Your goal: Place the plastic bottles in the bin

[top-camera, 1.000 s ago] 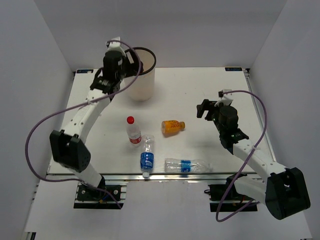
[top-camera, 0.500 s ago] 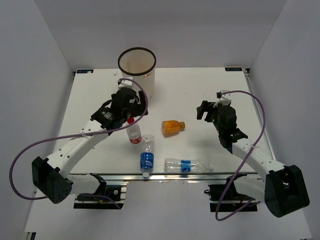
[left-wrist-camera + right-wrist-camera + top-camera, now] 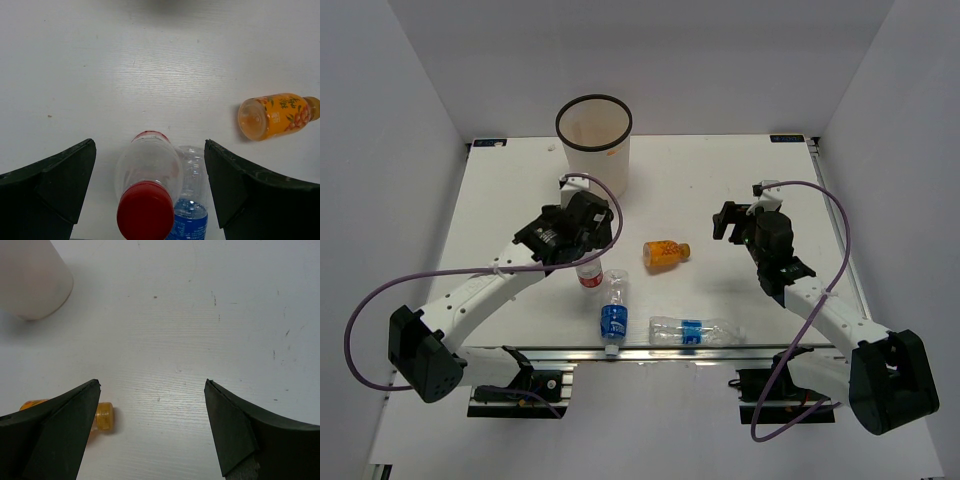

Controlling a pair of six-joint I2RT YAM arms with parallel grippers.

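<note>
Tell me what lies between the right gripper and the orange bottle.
Nothing: the table between the right gripper and the orange bottle is bare, as the top external view shows.

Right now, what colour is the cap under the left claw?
Red cap, clearest in the left wrist view.

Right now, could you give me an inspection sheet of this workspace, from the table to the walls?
Surface: white table, a few faint marks.
Job's things: white bin at the far edge, contents cannot be told; red-capped bottle upright; two blue-label bottles and orange bottle lying down; all four outside the bin.
Clutter: nothing seen.
Grippers: left gripper open, a finger on either side of the red-capped bottle, not closed on it; right gripper open, empty, above bare table.
Cables: left purple cable and right purple cable hang in loose loops.
Surroundings: plain white walls.
</note>
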